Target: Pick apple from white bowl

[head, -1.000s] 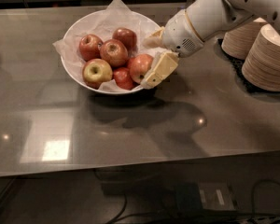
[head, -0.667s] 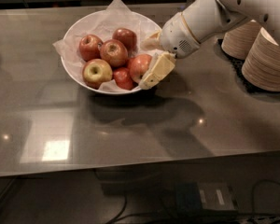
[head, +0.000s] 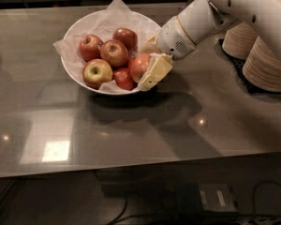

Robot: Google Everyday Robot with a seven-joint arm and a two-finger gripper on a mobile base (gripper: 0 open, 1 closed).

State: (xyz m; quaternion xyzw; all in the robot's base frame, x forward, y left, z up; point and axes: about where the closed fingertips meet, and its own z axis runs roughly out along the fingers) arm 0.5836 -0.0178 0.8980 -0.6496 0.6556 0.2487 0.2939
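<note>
The white bowl (head: 71,74), lined with crumpled white paper, stands at the back middle of the grey table and holds several apples. The large orange-red apple (head: 137,65) lies at the bowl's right edge. My gripper (head: 150,59) reaches in from the right over the rim. One beige finger (head: 155,71) presses the apple's near right side. The other finger (head: 150,44) sits behind the apple. The gripper is still wide open around the apple, which still rests in the bowl. The apple's right half is hidden by the finger.
A yellow-green apple (head: 97,72) and smaller red apples (head: 114,53) fill the bowl's left and middle. Stacks of beige paper bowls (head: 267,64) stand on a dark mat at the right edge, close behind my arm. The table's front edge runs along the bottom.
My arm has shifted very slightly over the bowl's right rim. The fingers stay around the same apple, and the apples have not moved.
</note>
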